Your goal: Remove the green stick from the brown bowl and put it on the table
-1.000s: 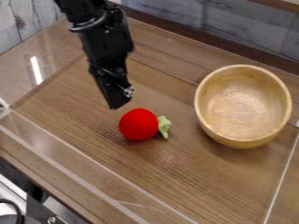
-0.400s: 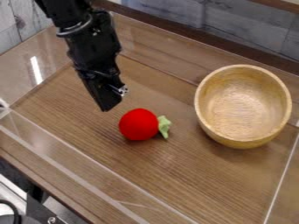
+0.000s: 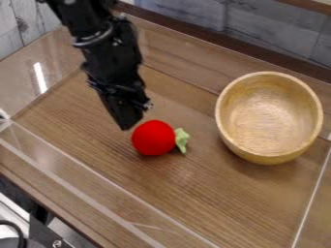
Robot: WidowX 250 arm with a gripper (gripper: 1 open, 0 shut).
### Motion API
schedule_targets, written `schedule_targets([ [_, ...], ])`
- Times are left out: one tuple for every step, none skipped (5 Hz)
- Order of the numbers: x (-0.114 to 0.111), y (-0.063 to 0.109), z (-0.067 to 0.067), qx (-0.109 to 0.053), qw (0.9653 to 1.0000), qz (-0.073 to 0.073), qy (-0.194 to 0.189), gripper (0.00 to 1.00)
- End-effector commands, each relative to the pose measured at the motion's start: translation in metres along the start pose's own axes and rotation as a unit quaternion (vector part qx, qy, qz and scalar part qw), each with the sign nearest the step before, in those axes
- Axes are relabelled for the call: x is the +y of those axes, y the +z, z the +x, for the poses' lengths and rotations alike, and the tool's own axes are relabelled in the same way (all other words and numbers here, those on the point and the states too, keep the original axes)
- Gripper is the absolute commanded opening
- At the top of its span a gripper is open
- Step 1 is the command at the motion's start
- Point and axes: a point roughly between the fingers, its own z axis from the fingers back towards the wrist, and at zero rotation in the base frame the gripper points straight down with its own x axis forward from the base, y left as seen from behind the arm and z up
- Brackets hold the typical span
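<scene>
Showing the gripper [image 3: 128, 120] shut and empty, hanging just up-left of the red ball [image 3: 154, 138]. The green stick [image 3: 183, 141] pokes out beyond the ball's right side, on the table [image 3: 91, 184]; the bowl [image 3: 270, 117] stands empty, farther right.

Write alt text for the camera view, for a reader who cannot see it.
A black robot arm reaches down over a dark wood-grain table, its gripper with jaws shut just up-left of a red ball that has a small green piece on its right side. To the right sits an empty brown bowl; low clear walls edge the table.
</scene>
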Motion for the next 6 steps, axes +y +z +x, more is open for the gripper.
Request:
schedule_targets([
  [-0.008,0.001,0.008,-0.008,0.9998,0.011,-0.015,0.00],
  [-0.003,-0.017,0.014,-0.006,0.9998,0.014,-0.013,0.00],
  [0.004,-0.034,0.020,-0.006,0.9998,0.017,-0.012,0.00],
  [0.003,-0.036,0.016,-0.014,0.9997,0.020,0.001,1.00],
  [0.006,-0.032,0.015,-0.023,0.9992,0.023,0.022,1.00],
  [0.010,-0.027,0.013,-0.032,0.9984,0.026,0.040,1.00],
])
